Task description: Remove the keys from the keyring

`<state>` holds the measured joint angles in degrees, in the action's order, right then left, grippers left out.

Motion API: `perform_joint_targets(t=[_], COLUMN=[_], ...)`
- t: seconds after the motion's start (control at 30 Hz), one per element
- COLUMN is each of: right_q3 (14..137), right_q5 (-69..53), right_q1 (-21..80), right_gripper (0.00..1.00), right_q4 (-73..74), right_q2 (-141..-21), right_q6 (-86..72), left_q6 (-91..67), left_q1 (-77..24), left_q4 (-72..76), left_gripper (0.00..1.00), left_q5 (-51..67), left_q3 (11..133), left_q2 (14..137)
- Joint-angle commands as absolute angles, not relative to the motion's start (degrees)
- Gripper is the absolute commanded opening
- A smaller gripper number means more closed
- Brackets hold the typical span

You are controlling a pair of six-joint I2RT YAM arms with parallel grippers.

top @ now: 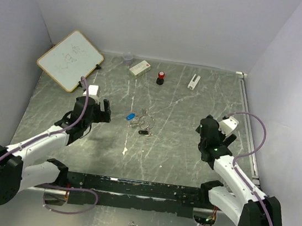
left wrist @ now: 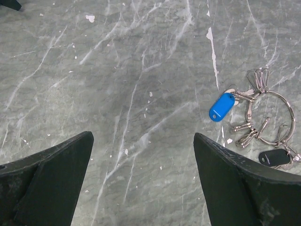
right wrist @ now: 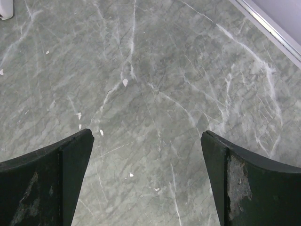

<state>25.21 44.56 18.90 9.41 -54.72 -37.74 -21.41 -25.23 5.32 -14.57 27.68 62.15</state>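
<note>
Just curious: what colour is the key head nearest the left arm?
The key head is blue, clearest in the left wrist view.

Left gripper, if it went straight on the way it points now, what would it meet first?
Probably the bare tabletop: the left gripper, open, frames only marble. The keyring and blue-headed key lie right of that line.

I see a thin silver ring [left wrist: 293, 113] lying flat on the bench [left wrist: 117, 70], keys threaded on: blue key [left wrist: 222, 107] at its left, black key [left wrist: 274, 157] nearest me, silver keys [left wrist: 244, 135] fanned between.
</note>
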Motion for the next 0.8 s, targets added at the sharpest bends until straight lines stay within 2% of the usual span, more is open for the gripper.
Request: perform_joint_targets(t=[0.0,0.27,0.53,0.77], right_q3=[25.5,25.7,26.6,25.3], right_q5=[46.2,45.1,44.5,43.7], right_q1=[19.3,19.3,19.6,20.0], right_gripper=[1.0,1.0,1.0,1.0], right_q4=[10.3,9.1,9.4,8.8], right_q2=[-53.5,-54.7,-55.0,-52.2], right_q6=[-38.9,-39.1,-38.8,-37.7], left_q6=[-20.7,-20.7,-20.8,-20.8], left_q1=[-25.5,-25.5,-25.5,-25.5], left_q4=[7.0,7.2,9.4,9.6], left_gripper=[0.99,0.99,0.99,0.99], left_q5=[-14.4,-15.4,-10.2,-10.3], left_q3=[27.5,27.2,26.5,23.9], left_q2=[61.4,60.0,58.6,51.6])
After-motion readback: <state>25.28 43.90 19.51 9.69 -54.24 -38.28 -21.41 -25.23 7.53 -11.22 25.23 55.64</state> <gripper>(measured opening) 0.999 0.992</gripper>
